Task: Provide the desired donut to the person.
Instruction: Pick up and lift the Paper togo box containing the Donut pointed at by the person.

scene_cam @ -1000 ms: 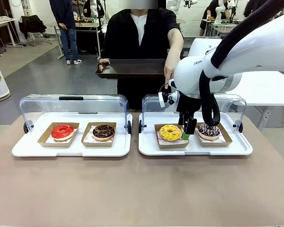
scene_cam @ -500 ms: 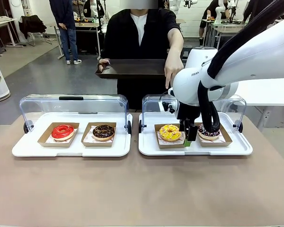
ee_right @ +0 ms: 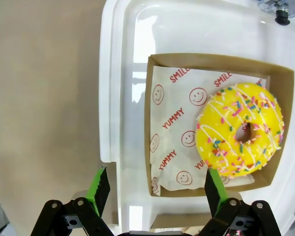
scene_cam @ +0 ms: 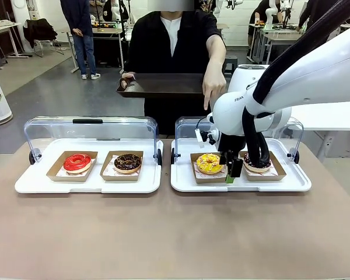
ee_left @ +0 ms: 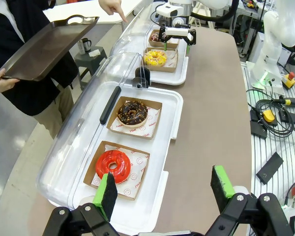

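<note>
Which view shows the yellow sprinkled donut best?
The right wrist view: the yellow donut lies close below the camera, whole, its sprinkles and white drizzle clear. In the front view the yellow donut is small and seen at a low angle; in the left wrist view it is far off and tiny.

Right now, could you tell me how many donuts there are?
4: red and chocolate in the left tray; yellow and dark-sprinkled, partly behind the right arm, in the right tray.

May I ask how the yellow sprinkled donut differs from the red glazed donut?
The yellow sprinkled donut carries white drizzle and sprinkles; the red glazed donut is plain. The yellow one lies in the right white tray, beside the open right gripper; the red one in the left white tray. Both sit in brown cardboard boxes.
</note>
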You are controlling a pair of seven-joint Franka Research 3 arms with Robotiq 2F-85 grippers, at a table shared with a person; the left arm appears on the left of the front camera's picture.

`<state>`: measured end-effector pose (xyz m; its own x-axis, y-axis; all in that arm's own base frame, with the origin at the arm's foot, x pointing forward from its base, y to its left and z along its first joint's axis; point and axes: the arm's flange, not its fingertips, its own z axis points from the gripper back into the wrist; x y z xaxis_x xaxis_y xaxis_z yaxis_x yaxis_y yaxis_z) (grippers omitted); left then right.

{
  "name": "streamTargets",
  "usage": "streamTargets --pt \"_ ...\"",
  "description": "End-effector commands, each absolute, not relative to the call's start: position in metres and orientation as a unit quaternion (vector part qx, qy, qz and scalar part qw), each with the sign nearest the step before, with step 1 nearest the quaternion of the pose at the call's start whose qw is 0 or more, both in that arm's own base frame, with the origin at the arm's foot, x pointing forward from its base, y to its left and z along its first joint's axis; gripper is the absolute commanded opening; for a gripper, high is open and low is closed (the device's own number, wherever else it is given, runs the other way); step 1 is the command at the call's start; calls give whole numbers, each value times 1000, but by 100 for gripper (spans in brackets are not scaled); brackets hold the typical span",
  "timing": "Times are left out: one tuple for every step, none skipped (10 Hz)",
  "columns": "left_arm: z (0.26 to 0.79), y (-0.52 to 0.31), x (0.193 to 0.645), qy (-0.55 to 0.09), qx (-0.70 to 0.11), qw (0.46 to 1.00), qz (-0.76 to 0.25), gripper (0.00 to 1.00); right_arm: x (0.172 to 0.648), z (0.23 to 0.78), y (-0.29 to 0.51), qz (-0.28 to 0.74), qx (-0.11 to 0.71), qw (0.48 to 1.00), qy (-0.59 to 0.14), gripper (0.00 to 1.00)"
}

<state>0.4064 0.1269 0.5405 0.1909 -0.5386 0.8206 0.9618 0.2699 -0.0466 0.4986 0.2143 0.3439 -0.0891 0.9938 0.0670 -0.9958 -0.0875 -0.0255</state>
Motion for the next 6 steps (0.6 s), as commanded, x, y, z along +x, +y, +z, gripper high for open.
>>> streamTargets --pt "542 127 407 -365 -300 706 -528 100 504 335 210 744 3 666 -41 100" --pt "542 127 407 -365 -300 706 -528 100 506 334 209 743 0 668 -39 100" --pt "542 127 407 -365 -300 706 -528 100 509 333 208 741 -2 670 -39 100" --pt "542 127 407 -365 -300 706 -528 100 510 333 207 740 -2 671 -39 100" --pt "542 127 407 -365 -300 706 -528 100 511 332 207 740 -1 672 -39 100" --pt "542 127 407 -365 -300 706 -528 100 511 332 207 740 0 671 -39 100"
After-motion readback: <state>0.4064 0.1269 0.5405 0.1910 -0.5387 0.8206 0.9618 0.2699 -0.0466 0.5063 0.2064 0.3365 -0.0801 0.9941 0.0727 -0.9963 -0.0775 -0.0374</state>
